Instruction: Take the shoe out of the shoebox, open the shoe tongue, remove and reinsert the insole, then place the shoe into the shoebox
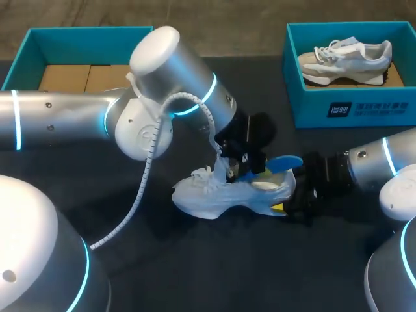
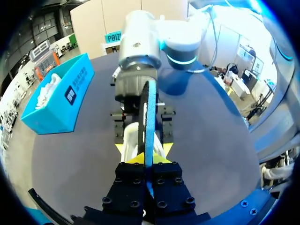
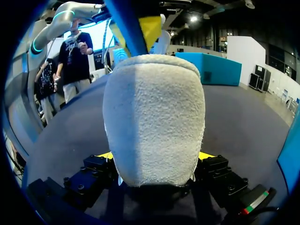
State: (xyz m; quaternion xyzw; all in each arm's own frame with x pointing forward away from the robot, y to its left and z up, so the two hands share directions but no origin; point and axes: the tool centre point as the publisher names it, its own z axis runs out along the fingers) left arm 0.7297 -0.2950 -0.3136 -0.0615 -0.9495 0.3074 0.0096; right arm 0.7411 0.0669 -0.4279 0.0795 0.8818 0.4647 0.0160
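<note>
Dark bench [image 1: 195,273]: white mesh sneaker [image 1: 214,195], heel toward 3 o'clock, clamped by right gripper [image 1: 286,196]; left gripper [image 1: 244,166] pinches blue insole [image 1: 286,161] above.

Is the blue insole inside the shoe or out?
Mostly out: the insole juts above the shoe, pinched in the left tool. Whether its front end is inside, I cannot tell.
</note>
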